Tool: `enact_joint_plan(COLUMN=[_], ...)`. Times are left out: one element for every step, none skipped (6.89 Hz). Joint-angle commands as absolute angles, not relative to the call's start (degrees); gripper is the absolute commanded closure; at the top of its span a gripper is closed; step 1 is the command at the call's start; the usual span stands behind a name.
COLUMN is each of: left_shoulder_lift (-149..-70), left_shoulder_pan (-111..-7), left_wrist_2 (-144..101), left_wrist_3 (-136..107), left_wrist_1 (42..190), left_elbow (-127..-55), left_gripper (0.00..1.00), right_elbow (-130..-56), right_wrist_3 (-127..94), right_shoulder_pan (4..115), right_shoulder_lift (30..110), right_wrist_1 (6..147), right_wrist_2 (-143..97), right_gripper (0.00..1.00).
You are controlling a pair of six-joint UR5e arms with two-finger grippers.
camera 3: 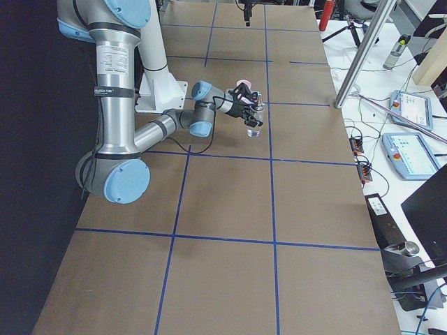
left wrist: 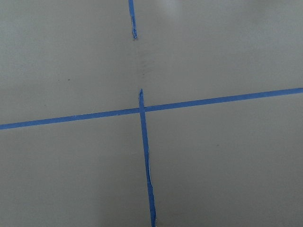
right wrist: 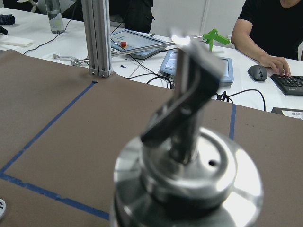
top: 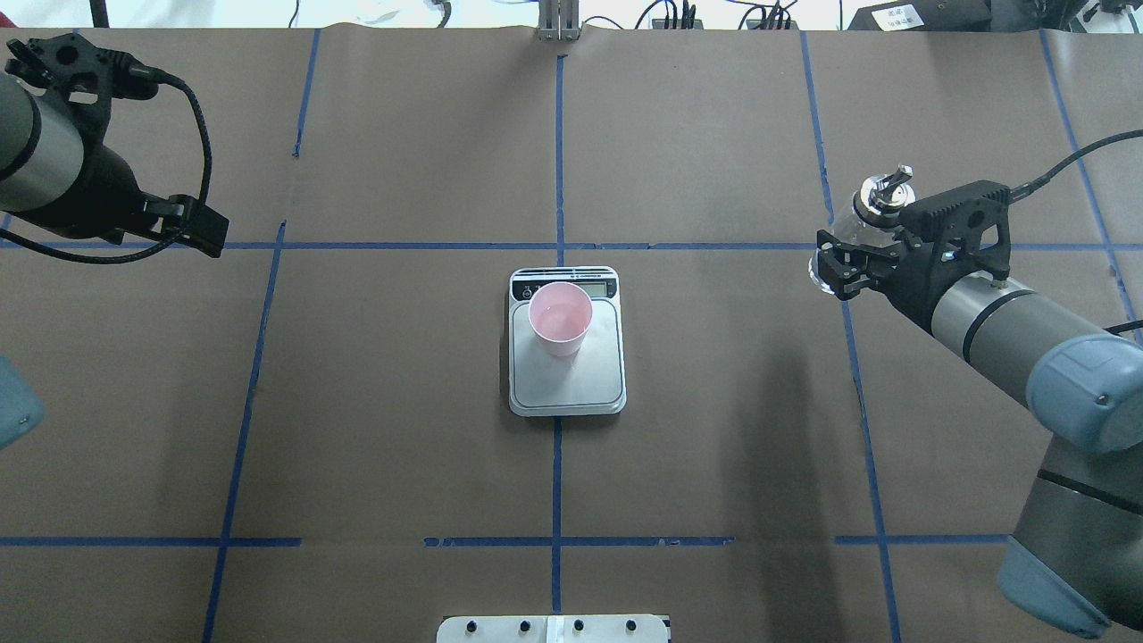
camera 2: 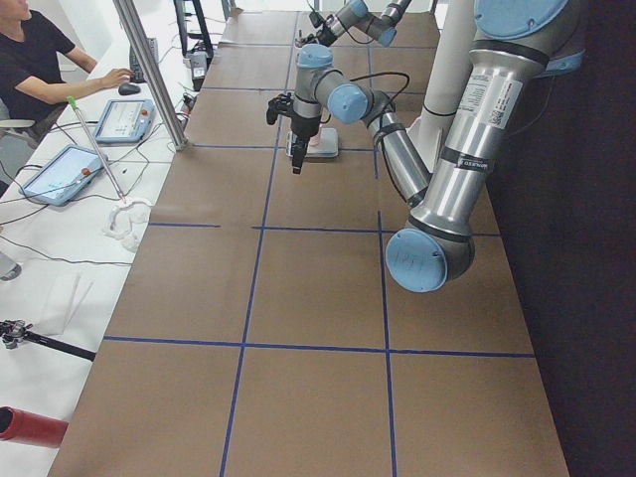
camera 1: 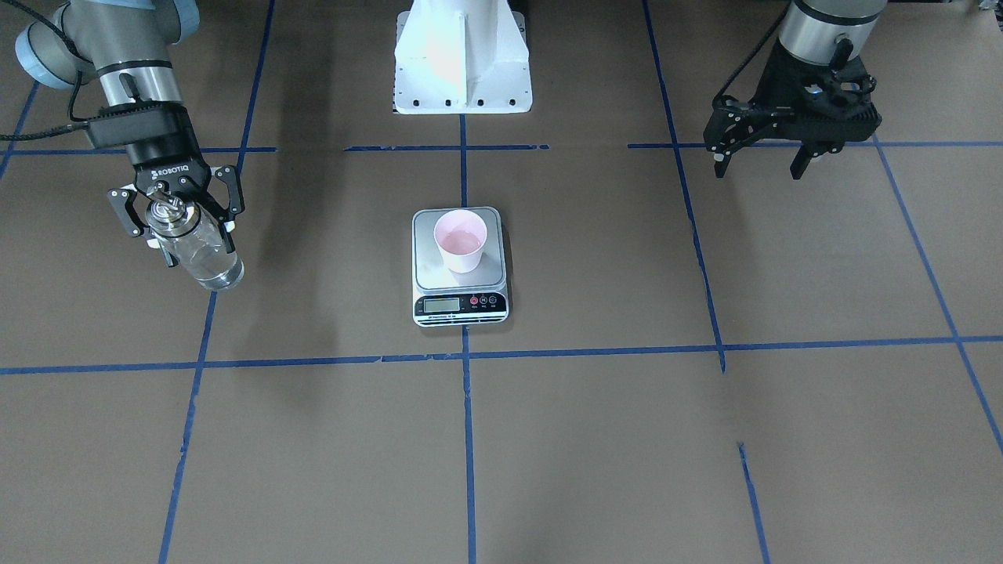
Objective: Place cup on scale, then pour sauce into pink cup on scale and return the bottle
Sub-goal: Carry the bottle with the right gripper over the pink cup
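Even, fairly bright light came from above. It threw a broad soft shadow on the brown table (top: 268, 402) beside the right gripper (camera 1: 192, 235), on its side toward the table's middle, and blew the white robot base (camera 1: 462, 70) out to glare. The bottle (right wrist: 189, 189), close in front of that gripper's wrist camera, was badly out of focus, its spout tip flaring white against a sharper background, and the left wrist's picture looked flat and greyish.

Small pale pink tapered cup (camera 1: 461, 240) is stood upright on the platform of the small rectangular steel-topped digital scale (camera 1: 427, 274). Small clear glass bottle with metal pour spout (camera 1: 200, 251), holding clear liquid (camera 1: 213, 270), is gripped spout-uppermost in the right tool (camera 1: 179, 227), well apart from the scale.
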State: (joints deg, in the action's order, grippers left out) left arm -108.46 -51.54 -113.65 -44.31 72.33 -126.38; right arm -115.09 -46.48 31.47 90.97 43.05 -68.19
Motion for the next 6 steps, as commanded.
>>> enact_joint_plan(left_shoulder_lift=[-108.4, -107.9, -106.7, -105.8, -104.8, -102.9], left_shoulder_pan=[-51.7, -53.0, -54.6, -56.0, -57.7, -59.6], left_wrist_2=[-113.6, -113.6, -113.6, -113.6, -113.6, -113.7], left_wrist_3=[-44.1, -41.5, -38.4, -36.2, -32.4, -28.1], left_wrist_1=[72.4, 72.3, 72.4, 72.4, 72.4, 72.6], left_elbow=[-126.3, -126.2, -126.2, -126.0, -125.8, -125.8], left_gripper=[0.00, 0.00, 0.00, 0.00, 0.00, 0.00], right_elbow=[-115.4, -114.0, -112.2, -110.8, -110.0, -110.0], right_wrist_3=[-45.3, -41.7, -34.3, -28.1, -27.4, -27.3], right_shoulder_pan=[31.2, 30.5, 30.3, 30.4, 30.2, 29.1], right_shoulder_lift=[89.2, 87.8, 86.0, 83.4, 82.4, 80.6], right_wrist_1=[44.4, 44.5, 44.4, 44.4, 44.6, 52.7], right_wrist_2=[-67.1, -63.8, -62.3, -62.2, -61.1, -56.7], right_gripper=[1.00, 1.00, 1.00, 1.00, 1.00, 1.00])
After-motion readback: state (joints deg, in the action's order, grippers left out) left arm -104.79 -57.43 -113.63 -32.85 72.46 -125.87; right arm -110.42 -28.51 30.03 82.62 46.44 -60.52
